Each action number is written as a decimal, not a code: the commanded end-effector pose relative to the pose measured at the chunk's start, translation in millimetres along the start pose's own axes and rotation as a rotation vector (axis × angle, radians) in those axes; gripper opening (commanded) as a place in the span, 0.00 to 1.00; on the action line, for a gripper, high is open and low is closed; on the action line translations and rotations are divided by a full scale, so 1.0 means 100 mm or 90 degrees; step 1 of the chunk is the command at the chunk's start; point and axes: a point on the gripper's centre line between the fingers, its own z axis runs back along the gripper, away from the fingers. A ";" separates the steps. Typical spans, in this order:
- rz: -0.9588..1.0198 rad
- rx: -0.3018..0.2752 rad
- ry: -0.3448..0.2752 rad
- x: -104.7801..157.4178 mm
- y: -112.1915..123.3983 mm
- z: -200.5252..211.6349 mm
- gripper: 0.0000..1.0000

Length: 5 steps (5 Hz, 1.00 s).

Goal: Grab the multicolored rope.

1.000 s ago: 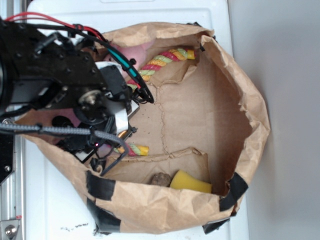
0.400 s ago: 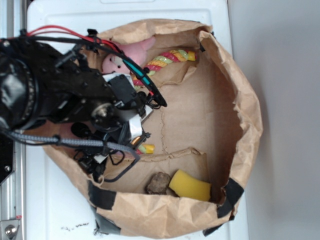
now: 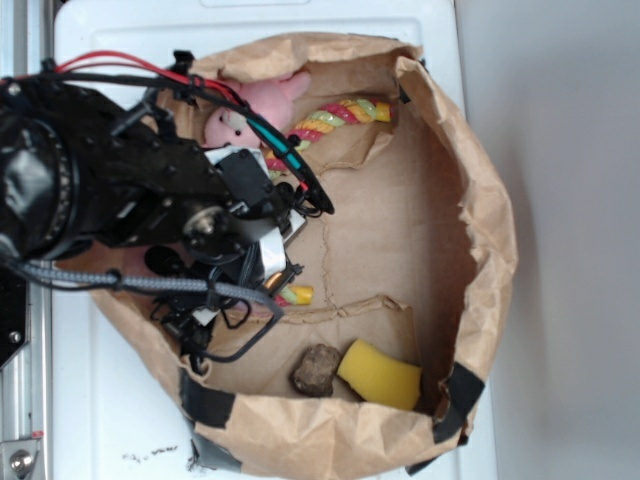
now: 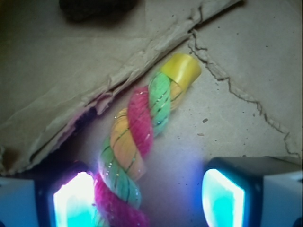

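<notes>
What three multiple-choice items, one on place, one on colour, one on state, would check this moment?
1. Where does the multicolored rope lie in the wrist view?
A. By the left pad
B. Against the right pad
C. Outside the bag

2. What colour is the rope's end cap?
A. Blue
B. Yellow
C. Black

3. How is the tool?
A. Shut on the rope
B. Shut on the pink plush
C. Open

Answers: 1 A, the rope runs down beside the left pad, apart from the right. 2 B, the tip is yellow. 3 C, a wide gap of paper bag floor shows between the pads.
</notes>
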 end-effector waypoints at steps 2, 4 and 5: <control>0.012 -0.037 0.015 -0.09 0.05 0.32 0.00; 0.143 -0.026 -0.046 -0.13 0.17 0.74 0.00; 0.202 -0.026 -0.045 -0.12 0.22 0.88 0.00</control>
